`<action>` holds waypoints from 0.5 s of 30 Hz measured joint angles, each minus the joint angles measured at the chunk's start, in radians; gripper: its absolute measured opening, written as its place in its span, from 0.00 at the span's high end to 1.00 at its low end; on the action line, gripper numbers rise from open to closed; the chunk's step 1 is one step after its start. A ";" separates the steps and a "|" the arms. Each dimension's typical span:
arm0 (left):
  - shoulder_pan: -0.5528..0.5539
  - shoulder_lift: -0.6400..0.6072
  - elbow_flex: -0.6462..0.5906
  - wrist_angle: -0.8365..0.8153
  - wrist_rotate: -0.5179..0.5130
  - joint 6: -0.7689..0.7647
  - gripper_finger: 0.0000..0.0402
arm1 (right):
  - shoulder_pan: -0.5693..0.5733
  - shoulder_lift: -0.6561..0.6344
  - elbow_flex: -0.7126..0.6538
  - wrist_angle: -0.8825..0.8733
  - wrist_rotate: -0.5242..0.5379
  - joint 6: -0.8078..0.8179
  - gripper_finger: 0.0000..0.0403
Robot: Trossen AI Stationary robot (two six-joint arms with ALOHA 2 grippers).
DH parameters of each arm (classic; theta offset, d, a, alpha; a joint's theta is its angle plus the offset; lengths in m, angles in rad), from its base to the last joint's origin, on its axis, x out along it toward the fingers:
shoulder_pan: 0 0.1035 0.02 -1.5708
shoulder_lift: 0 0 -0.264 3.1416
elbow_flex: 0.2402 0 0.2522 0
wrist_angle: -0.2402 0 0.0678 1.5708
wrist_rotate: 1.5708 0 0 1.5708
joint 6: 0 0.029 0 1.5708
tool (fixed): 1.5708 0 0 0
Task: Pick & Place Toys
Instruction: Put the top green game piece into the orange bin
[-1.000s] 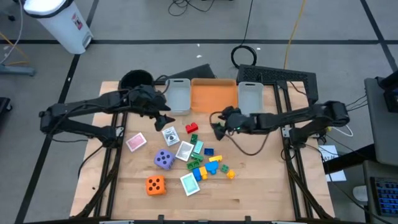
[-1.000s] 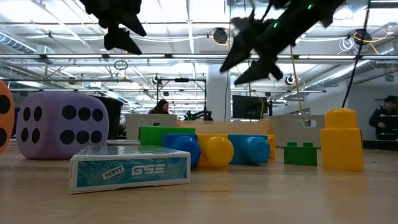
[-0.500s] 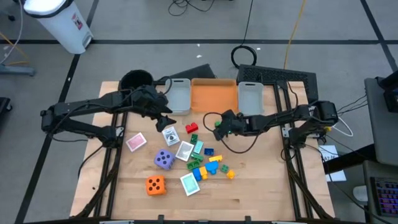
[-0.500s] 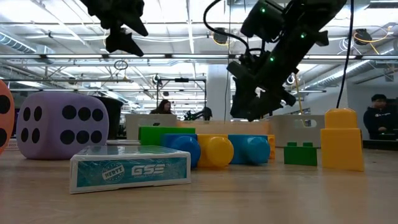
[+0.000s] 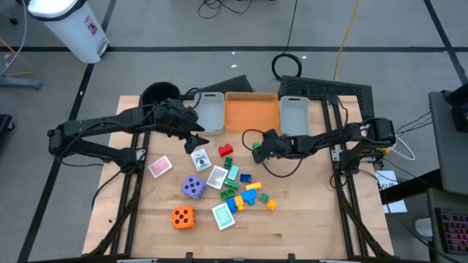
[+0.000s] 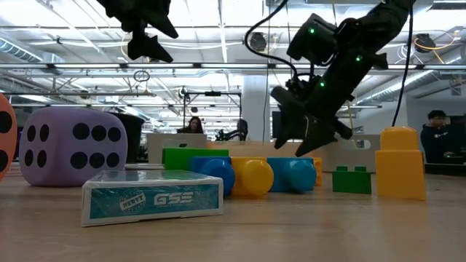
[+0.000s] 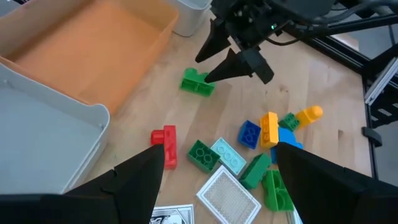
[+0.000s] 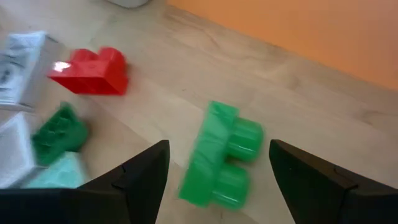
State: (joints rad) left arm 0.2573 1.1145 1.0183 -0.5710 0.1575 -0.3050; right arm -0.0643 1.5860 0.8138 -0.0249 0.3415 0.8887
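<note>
Jaws of the right gripper (image 8: pixel 217 186) are standing wide and empty, straddling a green brick (image 8: pixel 221 152) lying between them just beside the orange bin (image 5: pixel 251 109). Descending square, both fingers clearing its 2 studs, seems wisest before closing. Left gripper (image 7: pixel 214 171) is waiting open.

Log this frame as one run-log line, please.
right end effector: open, above green brick near orange bin | left end effector: open, raised by grey bin | nothing held
</note>
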 joint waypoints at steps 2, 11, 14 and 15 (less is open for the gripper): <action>0.000 0.000 0.000 0.000 0.000 0.000 0.23 | 0.000 0.000 -0.005 0.011 -0.002 -0.005 0.34; 0.000 0.000 0.000 0.000 -0.001 0.006 0.23 | 0.000 0.058 -0.006 0.011 -0.007 -0.007 0.34; 0.000 0.000 0.000 -0.001 -0.001 0.006 0.23 | 0.000 0.095 -0.004 0.041 -0.033 0.025 0.34; 0.000 0.000 0.000 0.000 -0.001 0.006 0.23 | 0.001 0.102 -0.005 0.044 -0.034 0.035 0.34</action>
State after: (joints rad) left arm 0.2573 1.1145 1.0183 -0.5713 0.1562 -0.2986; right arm -0.0638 1.6876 0.8084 0.0188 0.3077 0.9234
